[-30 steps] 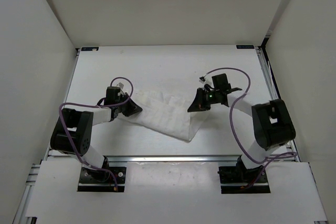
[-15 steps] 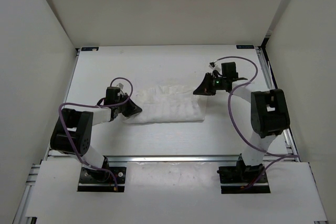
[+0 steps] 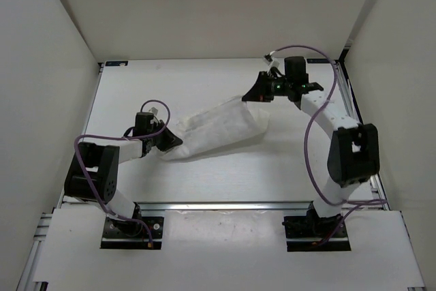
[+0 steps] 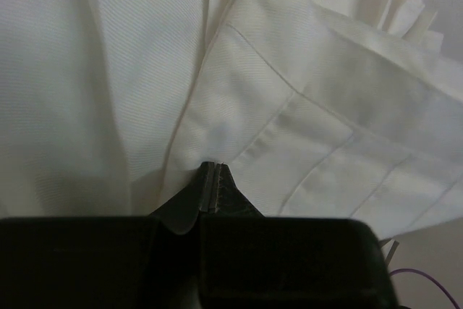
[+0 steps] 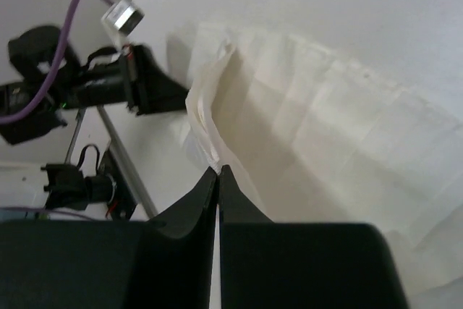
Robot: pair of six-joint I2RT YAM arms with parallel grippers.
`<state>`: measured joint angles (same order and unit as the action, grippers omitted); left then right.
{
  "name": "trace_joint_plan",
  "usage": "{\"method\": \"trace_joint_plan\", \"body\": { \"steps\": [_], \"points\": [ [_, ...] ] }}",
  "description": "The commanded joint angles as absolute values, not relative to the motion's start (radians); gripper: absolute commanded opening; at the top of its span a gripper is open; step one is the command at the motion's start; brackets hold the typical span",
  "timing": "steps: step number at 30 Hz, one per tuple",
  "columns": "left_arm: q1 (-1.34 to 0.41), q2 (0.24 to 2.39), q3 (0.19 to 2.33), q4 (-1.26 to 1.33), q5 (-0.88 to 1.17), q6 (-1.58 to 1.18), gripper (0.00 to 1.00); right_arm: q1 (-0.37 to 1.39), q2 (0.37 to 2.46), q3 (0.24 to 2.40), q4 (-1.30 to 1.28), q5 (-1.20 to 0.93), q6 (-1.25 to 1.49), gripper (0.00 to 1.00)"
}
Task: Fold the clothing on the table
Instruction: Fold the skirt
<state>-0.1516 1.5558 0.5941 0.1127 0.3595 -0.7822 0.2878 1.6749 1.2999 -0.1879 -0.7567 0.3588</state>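
Shows from above the clothing [image 3: 218,131] slanted across the table [image 3: 204,83], ends pinched tight by the left gripper [image 3: 172,140] and the right gripper [image 3: 255,95]; up close shows creases, shut tips and some cloth edges.

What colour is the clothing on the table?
The clothing is plain white with creases; best seen in the left wrist view.

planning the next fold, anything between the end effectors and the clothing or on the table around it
Nothing visible. Both the left end effector and right end effector are shut on the clothing, and no other object shows on the table.
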Motion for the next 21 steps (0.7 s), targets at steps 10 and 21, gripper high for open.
{"method": "trace_joint_plan", "body": {
  "steps": [10, 21],
  "points": [
    [-0.137, 1.493, 0.597, 0.069, 0.357, -0.761, 0.0, 0.193, 2.341, 1.831, -0.455, -0.66, 0.344, 0.21],
    [-0.12, 1.493, 0.584, 0.109, 0.373, -0.781, 0.0, 0.128, 1.979, 1.643, -0.511, -0.538, 0.207, 0.51]
  ]
}}
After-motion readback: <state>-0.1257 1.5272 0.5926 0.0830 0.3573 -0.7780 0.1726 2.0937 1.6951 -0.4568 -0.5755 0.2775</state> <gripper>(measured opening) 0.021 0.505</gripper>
